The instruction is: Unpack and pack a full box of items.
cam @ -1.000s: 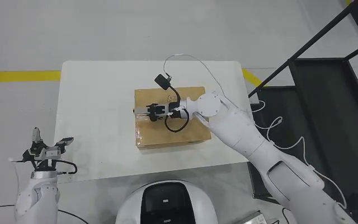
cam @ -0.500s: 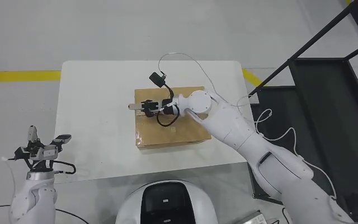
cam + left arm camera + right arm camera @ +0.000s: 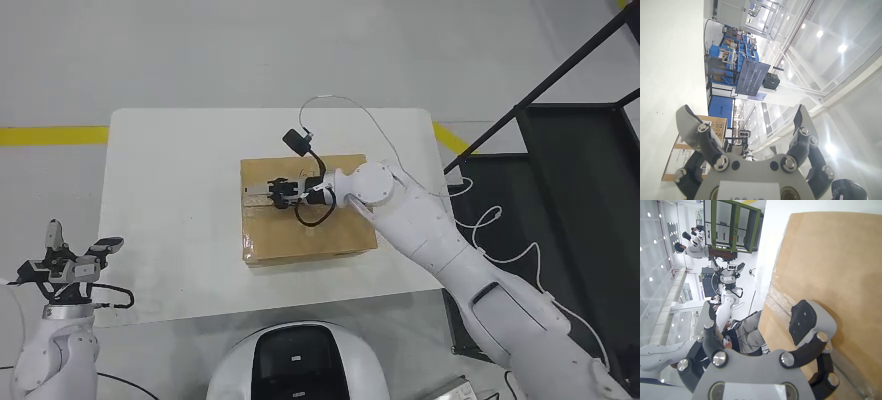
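Observation:
A taped brown cardboard box (image 3: 300, 235) sits shut in the middle of the white table (image 3: 170, 180). My right gripper (image 3: 258, 192) lies low over the box top near its left edge, along the clear tape seam (image 3: 778, 302). It is open (image 3: 755, 319), with one pad (image 3: 803, 321) over the cardboard (image 3: 829, 266) and the other finger raised above it. My left gripper (image 3: 75, 262) hangs beyond the table's front left corner, open and holding nothing (image 3: 744, 117). The box (image 3: 676, 161) stands well to its right.
A black metal stair frame (image 3: 560, 170) stands close to the table's right side. A thin white cable (image 3: 340, 100) loops over the table's back edge. A yellow line (image 3: 50, 135) runs across the floor at the left.
The right gripper slid left over the box's edge, then drew back a little to the right. The left gripper drifted slightly farther from the table.

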`<control>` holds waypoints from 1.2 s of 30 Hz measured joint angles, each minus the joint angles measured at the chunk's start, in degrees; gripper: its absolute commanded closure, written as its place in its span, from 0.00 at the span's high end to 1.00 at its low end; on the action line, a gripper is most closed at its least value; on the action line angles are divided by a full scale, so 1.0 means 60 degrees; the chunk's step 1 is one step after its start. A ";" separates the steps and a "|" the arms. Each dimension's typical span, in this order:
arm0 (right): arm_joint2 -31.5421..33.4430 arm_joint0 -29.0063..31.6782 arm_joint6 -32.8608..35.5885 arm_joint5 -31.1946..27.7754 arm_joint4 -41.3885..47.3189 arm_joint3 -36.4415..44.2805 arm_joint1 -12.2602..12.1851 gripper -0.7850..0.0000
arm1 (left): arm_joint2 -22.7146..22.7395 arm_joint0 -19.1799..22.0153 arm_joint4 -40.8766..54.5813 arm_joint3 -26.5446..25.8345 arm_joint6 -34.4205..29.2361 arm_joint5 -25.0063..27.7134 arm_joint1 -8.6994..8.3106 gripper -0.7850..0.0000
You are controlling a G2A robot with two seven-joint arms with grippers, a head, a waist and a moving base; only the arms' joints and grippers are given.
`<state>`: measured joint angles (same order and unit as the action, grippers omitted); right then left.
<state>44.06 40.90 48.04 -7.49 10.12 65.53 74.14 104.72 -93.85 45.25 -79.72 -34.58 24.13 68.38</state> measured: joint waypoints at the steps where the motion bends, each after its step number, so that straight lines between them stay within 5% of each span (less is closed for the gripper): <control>1: 0.0135 0.0114 0.0021 0.0067 -0.0056 0.0127 -0.0061 1.00 | 0.0000 0.0000 0.0000 0.0000 0.0000 0.0000 0.0000 1.00; 14: 0.2281 0.1908 0.0211 0.1140 -0.1137 0.2029 -0.0920 1.00 | 0.0000 0.0000 0.0000 0.0000 0.0001 0.0000 0.0000 1.00; 36: 0.5493 0.4595 0.0037 0.1527 -0.1654 0.3948 -0.1759 1.00 | 0.0000 0.0000 -0.0001 0.0000 0.0001 0.0000 0.0000 1.00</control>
<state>77.02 68.47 48.26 1.68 0.20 89.21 63.59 104.72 -93.85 45.24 -79.72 -34.58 24.13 68.38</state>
